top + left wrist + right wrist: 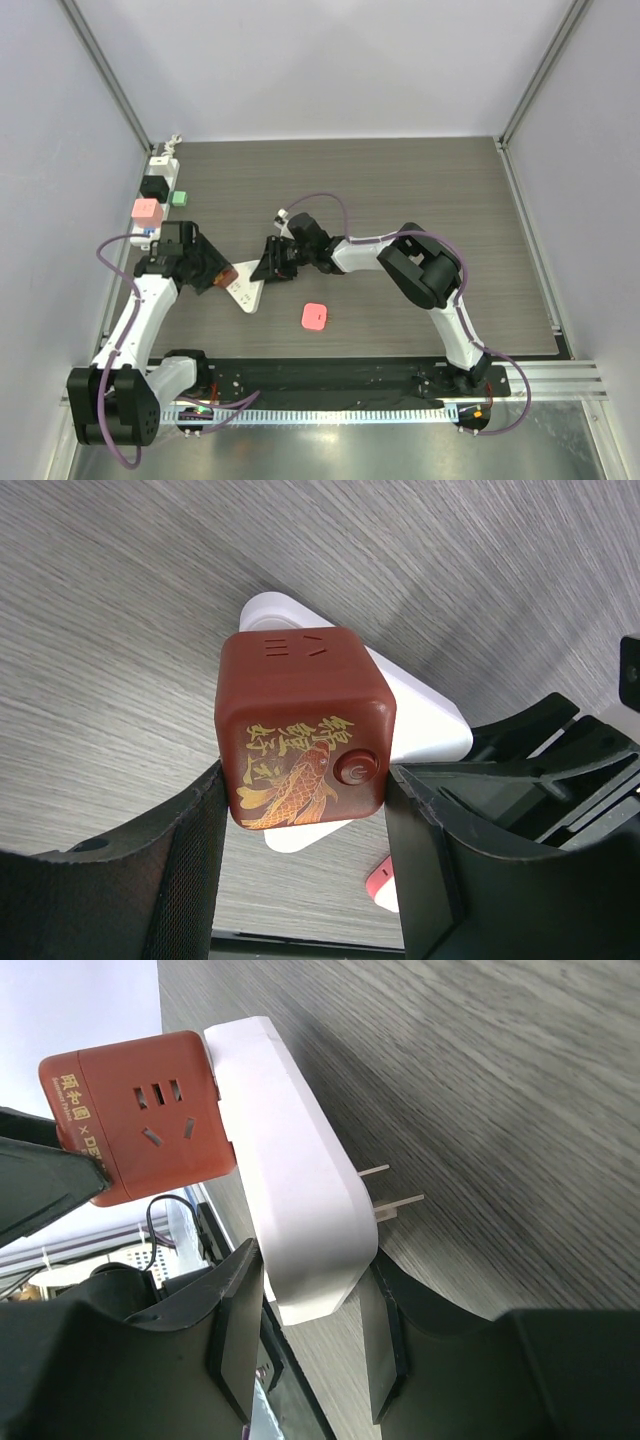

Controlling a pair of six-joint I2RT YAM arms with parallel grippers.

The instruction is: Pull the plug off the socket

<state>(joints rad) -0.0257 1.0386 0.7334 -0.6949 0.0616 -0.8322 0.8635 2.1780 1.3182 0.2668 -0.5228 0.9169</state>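
Note:
A red-brown cube plug with a gold fish print sits against a flat white adapter. My left gripper is shut on the cube, one finger on each side. My right gripper is shut on the lower end of the white adapter, whose two metal prongs point at the table. The cube is held above the table. In the top view both grippers meet at centre left. The long white socket strip lies at the far left edge.
The socket strip carries a black cube and a pink cube, with a green piece beside it. A loose pink plug lies on the wood tabletop in front of the grippers; it also shows in the left wrist view.

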